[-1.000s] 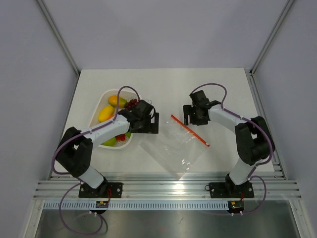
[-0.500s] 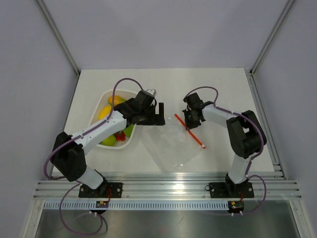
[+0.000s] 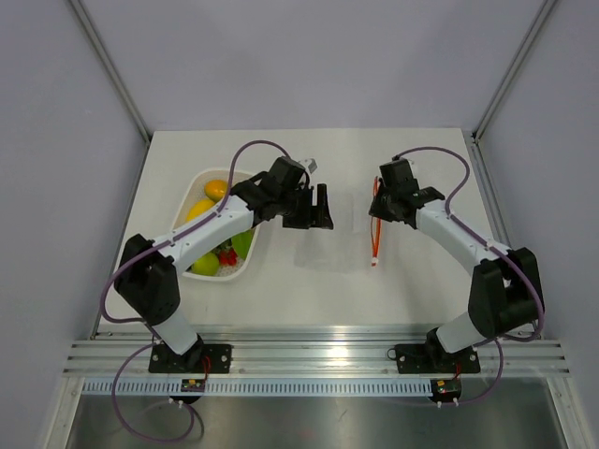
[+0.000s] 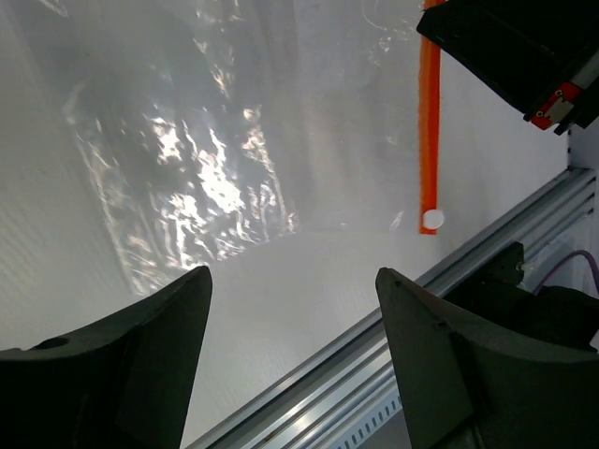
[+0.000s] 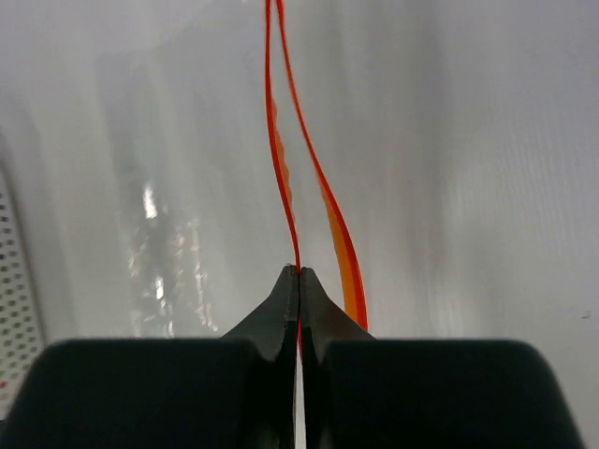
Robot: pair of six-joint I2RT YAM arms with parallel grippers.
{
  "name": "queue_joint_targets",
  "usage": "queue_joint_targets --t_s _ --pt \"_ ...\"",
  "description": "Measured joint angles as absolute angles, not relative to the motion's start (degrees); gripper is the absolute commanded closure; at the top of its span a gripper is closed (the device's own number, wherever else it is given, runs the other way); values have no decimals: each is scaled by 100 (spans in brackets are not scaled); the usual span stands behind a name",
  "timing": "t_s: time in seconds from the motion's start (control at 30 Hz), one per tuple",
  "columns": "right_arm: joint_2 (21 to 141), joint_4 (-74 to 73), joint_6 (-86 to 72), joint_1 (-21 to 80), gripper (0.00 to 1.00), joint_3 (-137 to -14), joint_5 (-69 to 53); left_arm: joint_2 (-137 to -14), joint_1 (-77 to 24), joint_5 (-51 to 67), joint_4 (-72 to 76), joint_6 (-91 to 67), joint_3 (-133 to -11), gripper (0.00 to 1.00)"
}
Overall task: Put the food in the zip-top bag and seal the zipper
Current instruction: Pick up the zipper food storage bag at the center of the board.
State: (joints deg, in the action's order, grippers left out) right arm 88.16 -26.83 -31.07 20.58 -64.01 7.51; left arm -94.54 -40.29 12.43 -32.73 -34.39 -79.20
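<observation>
The zip-top bag [image 4: 206, 159] is clear crinkly film hanging over the white table. Its red-orange zipper [image 3: 374, 238] runs nearly straight toward the near edge in the top view. My right gripper [image 5: 299, 271] is shut on one lip of the zipper [image 5: 281, 159], while the other lip [image 5: 339, 243] bows away to the right, leaving the mouth slightly parted. My left gripper [image 3: 314, 213] hovers open just left of the bag with nothing between its fingers [image 4: 140, 355]. The food stays in the white basket [image 3: 245, 271]: a mango [image 3: 217, 189], a yellow fruit [image 3: 199, 208] and green pieces [image 3: 206, 267].
The perforated basket's edge [image 5: 14, 281] shows at the left of the right wrist view. An aluminium rail [image 3: 309, 337] runs along the table's near edge. The right gripper's black body [image 4: 524, 47] sits at the top right of the left wrist view.
My right gripper closed on the zipper and pulled the bag up and right, turning the strip near-vertical. My left gripper swung right from the basket toward the bag, its jaws narrowing a little.
</observation>
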Motion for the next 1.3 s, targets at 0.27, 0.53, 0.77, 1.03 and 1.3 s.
queue_joint_targets --t_s 0.27,0.53,0.77,1.03,1.3 --pt "8423 -2268 -4410 2318 100 -5927 725 -9708 -4058 2161 -2495 -3618 -7819 26" --pt "8602 -2211 -4829 2355 100 -5911 534 -10416 -4263 2165 -2449 -3548 -8014 30" --pt "8600 -2211 -4989 2368 100 -5911 351 -10691 -4530 1809 -2672 -3426 -8418 32" --pt "8600 -2211 -5070 2375 100 -5911 244 -10984 -4626 1439 -2873 -3321 -8855 39" --pt "8584 -2213 -5100 2390 100 -5911 148 -11306 -4628 1166 -3063 -3291 -9148 58"
